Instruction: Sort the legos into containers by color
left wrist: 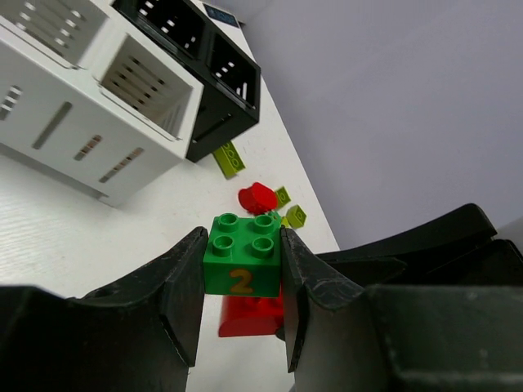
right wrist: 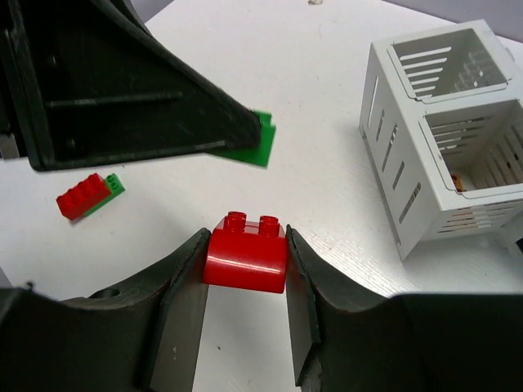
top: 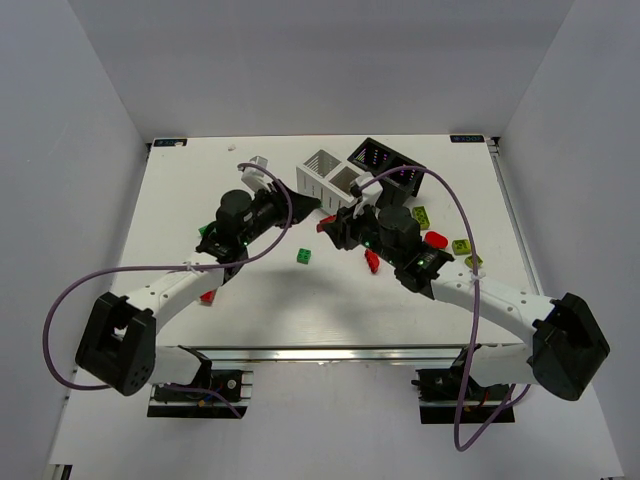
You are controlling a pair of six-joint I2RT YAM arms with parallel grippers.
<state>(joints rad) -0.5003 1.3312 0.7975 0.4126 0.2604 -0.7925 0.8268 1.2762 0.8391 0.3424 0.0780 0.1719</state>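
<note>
My left claw [left wrist: 243, 249] pinches a green brick [left wrist: 239, 279] marked 2, my right claw [right wrist: 245, 273] a red rounded brick [right wrist: 245, 251], both held near the white bin [right wrist: 380, 90], where I judge the crowded claws could collide and drop one.

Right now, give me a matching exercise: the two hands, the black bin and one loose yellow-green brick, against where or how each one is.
Column one:
1. left hand
2. right hand
3. black bin
4. yellow-green brick

Column two:
a. shut on a red rounded brick
b. lying loose on the table
c. shut on a green brick marked 2
d. standing next to the white bin

Pairs: 1-c, 2-a, 3-d, 4-b.
</note>
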